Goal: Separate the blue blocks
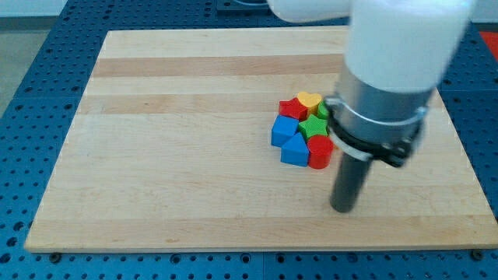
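Two blue blocks lie side by side in a tight cluster right of the board's middle: a blue cube-like block (284, 130) and, just below it, a blue wedge-shaped block (294, 151). They touch a red star (293, 108), a green star (313, 127) and a red cylinder (320, 152); a yellow heart lies beyond the stars. Another green block (323, 110) is partly hidden behind the arm. My tip (343, 208) rests on the board below and to the right of the cluster, apart from the red cylinder.
The wooden board (179, 155) lies on a blue perforated table (31, 93). The arm's white and grey body (389, 70) hangs over the board's upper right and hides the cluster's right side.
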